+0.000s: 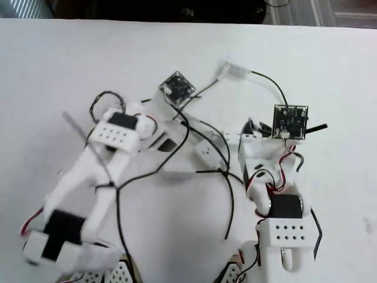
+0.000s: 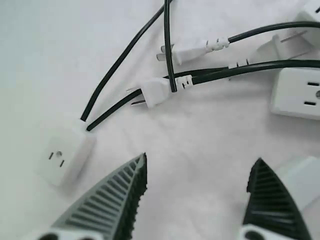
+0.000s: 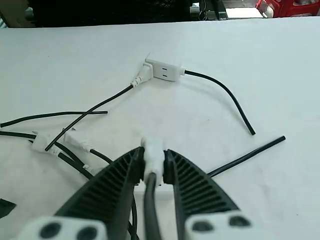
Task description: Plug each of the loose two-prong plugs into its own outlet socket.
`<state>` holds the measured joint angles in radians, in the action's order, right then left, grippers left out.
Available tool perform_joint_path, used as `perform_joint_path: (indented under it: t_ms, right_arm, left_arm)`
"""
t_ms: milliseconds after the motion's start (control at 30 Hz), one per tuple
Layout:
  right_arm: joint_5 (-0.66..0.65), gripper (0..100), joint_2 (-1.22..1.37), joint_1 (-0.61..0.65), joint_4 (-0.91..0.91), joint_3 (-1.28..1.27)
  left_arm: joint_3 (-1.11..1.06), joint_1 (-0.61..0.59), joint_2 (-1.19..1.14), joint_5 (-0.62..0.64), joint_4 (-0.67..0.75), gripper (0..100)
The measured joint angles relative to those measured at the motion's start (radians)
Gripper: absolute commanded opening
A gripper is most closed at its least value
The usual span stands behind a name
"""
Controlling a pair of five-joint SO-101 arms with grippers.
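My right gripper (image 3: 152,167) is shut on a white two-prong plug (image 3: 152,152) with a black cord, held just above a white outlet block (image 3: 155,192). Farther back, another plug (image 3: 141,76) sits in an outlet socket (image 3: 164,70); the same pair (image 1: 231,70) lies at the back in the high view. My left gripper (image 2: 197,180) hangs open over the table. Beyond it lie two loose white plugs (image 2: 157,91) (image 2: 187,50), a third plug (image 2: 285,42), and two outlet sockets (image 2: 65,152) (image 2: 297,92) facing up.
Black cords (image 1: 227,188) cross the middle of the white table (image 1: 70,65) between the arms. A short loose cord end (image 3: 245,156) lies near the right gripper. The far and left parts of the table are bare.
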<state>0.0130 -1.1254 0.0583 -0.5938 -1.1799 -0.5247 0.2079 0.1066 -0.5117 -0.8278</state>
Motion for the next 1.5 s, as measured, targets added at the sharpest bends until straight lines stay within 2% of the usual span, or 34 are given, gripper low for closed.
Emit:
perform_joint_path:
  t_ms: [133, 400, 667, 867, 1133, 1333, 1500]
  right_arm:
    - [0.000, 1.7, 0.000, 0.000, 0.000, 0.000]
    - [0.000, 1.7, 0.000, 0.000, 0.000, 0.000]
    - [0.000, 1.7, 0.000, 0.000, 0.000, 0.000]
    - [0.000, 1.7, 0.000, 0.000, 0.000, 0.000]
    - [0.000, 1.7, 0.000, 0.000, 0.000, 0.000]
    - [0.000, 1.7, 0.000, 0.000, 0.000, 0.000]
    - [0.000, 1.7, 0.000, 0.000, 0.000, 0.000]
  left_arm:
    - [0.109, 0.002, -0.147, 0.000, -0.098, 32]
    - [0.084, 0.080, -0.129, 0.003, -0.226, 32]
    - [-0.186, 0.184, 0.043, 0.002, -0.164, 32]
    - [-0.221, 0.186, 0.081, 0.003, -0.132, 32]
    - [-0.020, 0.057, 0.083, 0.032, -0.132, 32]
    - [0.155, 0.018, -0.143, 0.032, -0.132, 32]
    - [0.204, 0.018, -0.284, 0.032, -0.186, 32]
